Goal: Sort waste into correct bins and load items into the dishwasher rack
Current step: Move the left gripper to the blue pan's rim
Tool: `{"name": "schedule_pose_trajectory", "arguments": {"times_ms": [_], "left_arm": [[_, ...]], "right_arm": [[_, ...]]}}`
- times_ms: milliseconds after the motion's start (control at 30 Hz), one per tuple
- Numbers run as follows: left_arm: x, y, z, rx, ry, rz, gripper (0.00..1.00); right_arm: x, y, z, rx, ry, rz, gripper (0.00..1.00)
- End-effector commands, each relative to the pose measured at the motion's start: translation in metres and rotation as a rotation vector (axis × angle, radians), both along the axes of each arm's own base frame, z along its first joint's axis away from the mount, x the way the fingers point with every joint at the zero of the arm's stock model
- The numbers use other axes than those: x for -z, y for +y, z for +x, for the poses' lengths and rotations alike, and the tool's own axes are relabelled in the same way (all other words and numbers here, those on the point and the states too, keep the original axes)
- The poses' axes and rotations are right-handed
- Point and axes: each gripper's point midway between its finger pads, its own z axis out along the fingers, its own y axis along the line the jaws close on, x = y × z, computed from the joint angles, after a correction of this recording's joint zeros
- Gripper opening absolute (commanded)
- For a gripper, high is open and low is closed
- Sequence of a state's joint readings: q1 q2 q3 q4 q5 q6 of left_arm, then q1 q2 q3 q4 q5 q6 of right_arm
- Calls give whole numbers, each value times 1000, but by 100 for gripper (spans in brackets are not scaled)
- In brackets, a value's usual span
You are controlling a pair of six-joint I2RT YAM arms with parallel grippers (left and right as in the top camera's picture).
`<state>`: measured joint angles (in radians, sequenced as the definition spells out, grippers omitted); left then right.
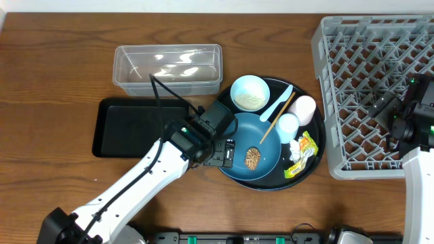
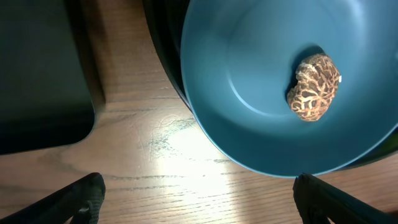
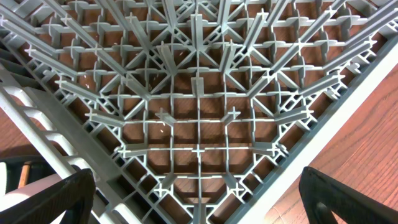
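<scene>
Blue plate [image 1: 247, 132], one brown lump [image 1: 253, 158], two cups [image 1: 304, 106] [image 1: 288, 124]; left hand [image 2: 199, 196], right hand [image 3: 199, 199] apart.

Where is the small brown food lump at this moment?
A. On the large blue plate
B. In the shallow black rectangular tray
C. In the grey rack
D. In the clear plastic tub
A: the brown lump lies on the blue plate, as both the overhead and left wrist views show.
</scene>
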<state>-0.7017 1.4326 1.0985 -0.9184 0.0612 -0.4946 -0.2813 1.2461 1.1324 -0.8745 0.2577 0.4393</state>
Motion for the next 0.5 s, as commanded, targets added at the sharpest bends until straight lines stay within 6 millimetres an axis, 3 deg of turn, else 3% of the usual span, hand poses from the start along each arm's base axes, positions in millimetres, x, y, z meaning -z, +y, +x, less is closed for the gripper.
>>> {"name": "schedule_pose_trajectory", "arguments": {"times_ms": [0, 333, 467], "left_arm": [[-2, -4, 1, 0, 1, -12, 98], [-5, -11, 9, 0, -34, -43, 98], [-4, -7, 4, 1, -11, -29, 98]], "right_arm": [[-6, -3, 1, 3, -11, -10, 99], [-6, -3, 1, 3, -11, -10, 99], [-6, -3, 1, 3, -11, -10, 99]]}}
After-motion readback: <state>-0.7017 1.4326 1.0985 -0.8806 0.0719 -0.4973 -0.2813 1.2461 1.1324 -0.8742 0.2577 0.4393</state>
